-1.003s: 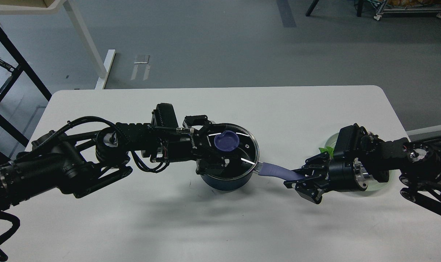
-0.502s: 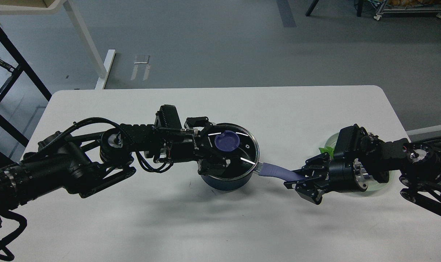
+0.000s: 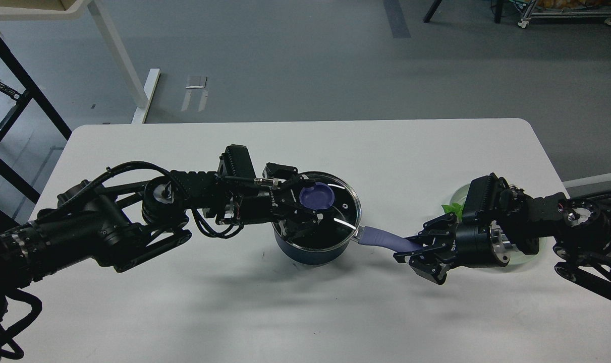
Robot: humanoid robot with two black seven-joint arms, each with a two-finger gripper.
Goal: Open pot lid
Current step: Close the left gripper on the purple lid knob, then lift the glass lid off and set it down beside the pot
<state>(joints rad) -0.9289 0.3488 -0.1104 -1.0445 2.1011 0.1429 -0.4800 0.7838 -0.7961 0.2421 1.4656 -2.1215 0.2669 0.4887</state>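
Clearly the main risk sits at the left gripper (image 3: 305, 214), which reaches over the glass lid (image 3: 335, 204) beside its purple knob (image 3: 317, 197); whether its fingers are apart or pinched on the knob I cannot tell, so a shallow or off-centre bite could let the lid slip and clatter back onto the pot (image 3: 313, 247), mid-table. Further right, the right gripper (image 3: 420, 248) clamps the purple handle (image 3: 383, 237); a loose hold there would let the pot tip.
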